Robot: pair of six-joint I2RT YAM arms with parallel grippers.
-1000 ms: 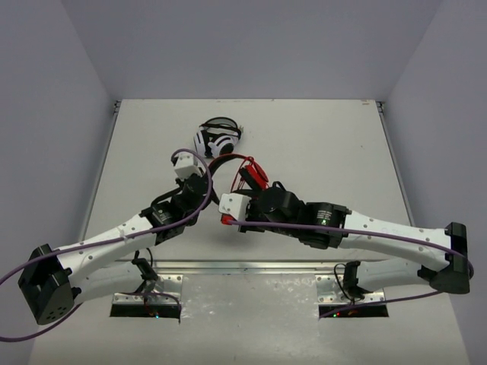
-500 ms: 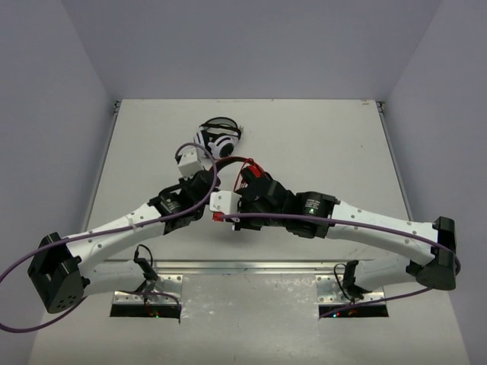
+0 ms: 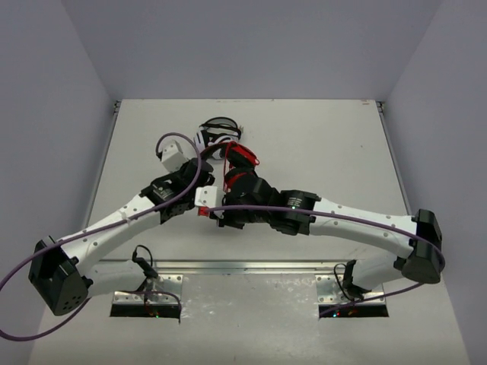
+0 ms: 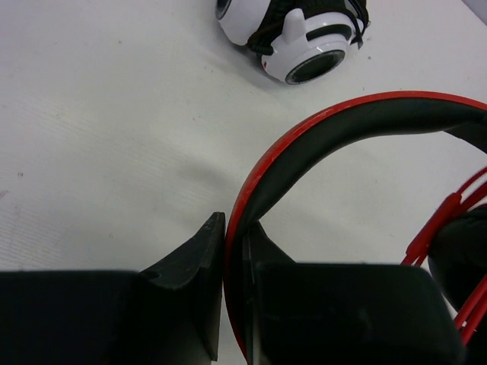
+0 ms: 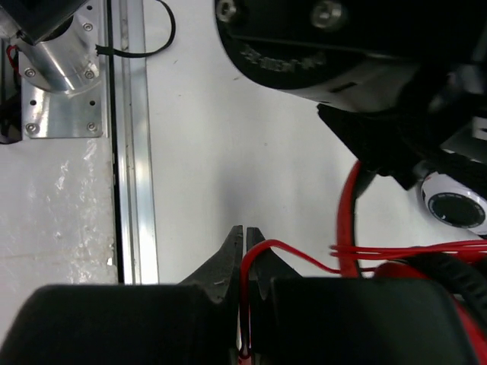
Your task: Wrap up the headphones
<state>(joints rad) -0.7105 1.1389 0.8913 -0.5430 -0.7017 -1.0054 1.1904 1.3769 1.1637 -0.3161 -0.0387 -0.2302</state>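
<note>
The red headphones hang over the table's middle, just in front of the white-and-black ones. My left gripper is shut on their red-and-black headband, which runs up between the jaws. My right gripper sits just near of the left one, pointing left. It is shut on the thin red cord, which passes between its fingertips and leads right to strands lying across a black ear pad. More cord shows by the ear pad in the left wrist view.
The white-and-black headphones lie right behind the red ones; they also show in the left wrist view. The left gripper's black body hangs close beside my right gripper. A metal rail runs along the near edge.
Both grippers have moved left, carrying the red headphones closer to the white-and-black ones. The right arm has stretched further left with the cord.
</note>
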